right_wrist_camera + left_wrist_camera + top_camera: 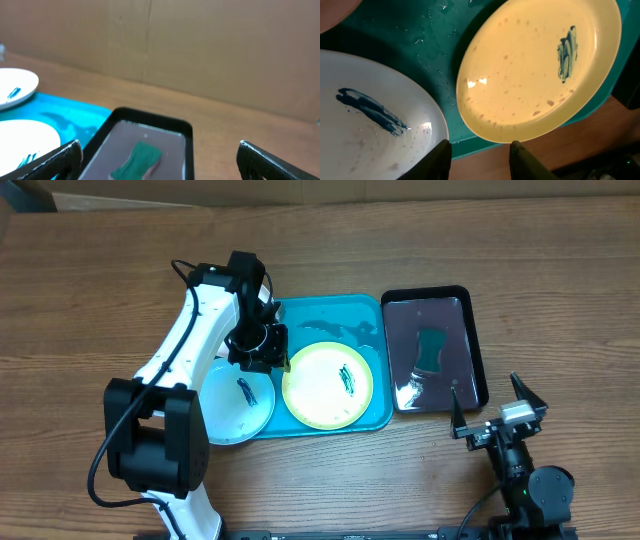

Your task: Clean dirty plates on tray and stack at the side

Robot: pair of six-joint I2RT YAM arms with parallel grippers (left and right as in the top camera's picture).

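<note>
Plates are being seen flat and face up, three in view: white plate [232, 410] at the left front corner of the turquoise tray [330, 312], yellow-green plate [322, 392] just beside it toward the middle, a third partly hidden by the left arm. Whether the rims are touching cannot be told. All being round, no long axis is being shown. The tray's long axis is being laid left-right across the table [100, 280]. On the yellow-green plate a dark smear [566, 52] is being run roughly near-to-far; the one on the white plate is being run slantwise. The white plate's edge is being carried over the tray's front rim. The far strip of the tray is being left bare toward the right, with droplets on it.

Left gripper [481, 161] is being held low over the turquoise tray between the white and yellow-green plates, fingers partly spread, nothing being gripped. Right gripper [490, 404] is being held spread wide and empty over the table at the front right, apart from both trays. Black tray [476, 340] is being seen just right of the turquoise one, with a green sponge [432, 350] lying inside it.
</note>
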